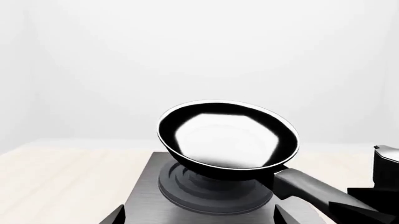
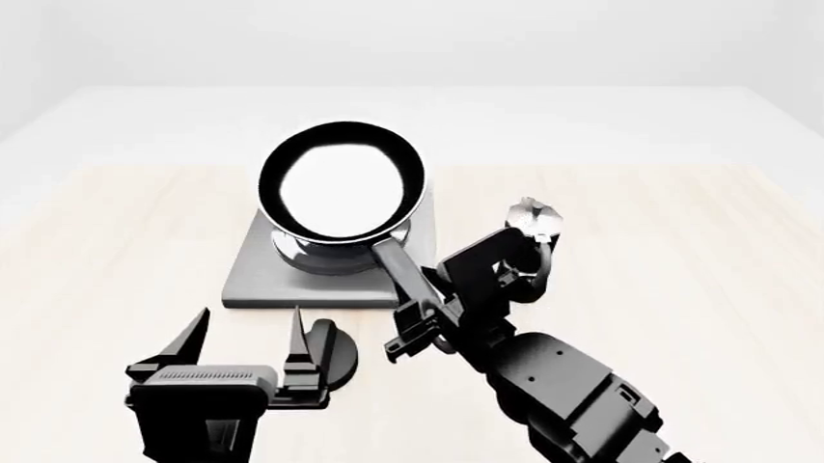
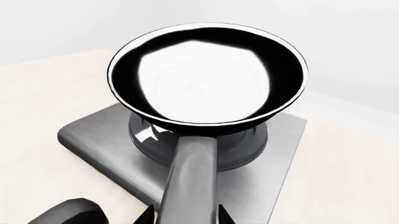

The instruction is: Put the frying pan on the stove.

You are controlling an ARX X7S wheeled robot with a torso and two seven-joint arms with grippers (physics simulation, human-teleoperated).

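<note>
Glossy black frying pan (image 2: 343,183) over stove (image 2: 258,275) rings, handle clamped in my right claw (image 2: 415,318) at 5 o'clock. Bare worktop (image 2: 670,251) all round plate. Left claw (image 2: 245,352) spread wide, empty, at 7 o'clock, beside small black knob (image 2: 338,355). Moka pot (image 2: 535,224) at 3 o'clock.

Both arms are matt black with glossy highlights. At the lower left of the head view, the left gripper (image 2: 249,338) has two thin, pointed black fingers rising from a boxy black block with a ribbed grey strip across its face. At the lower right, the right arm (image 2: 566,386) is built of rounded, bulky black segments with angular brackets, and small pale markings show on its lowest segment.
</note>
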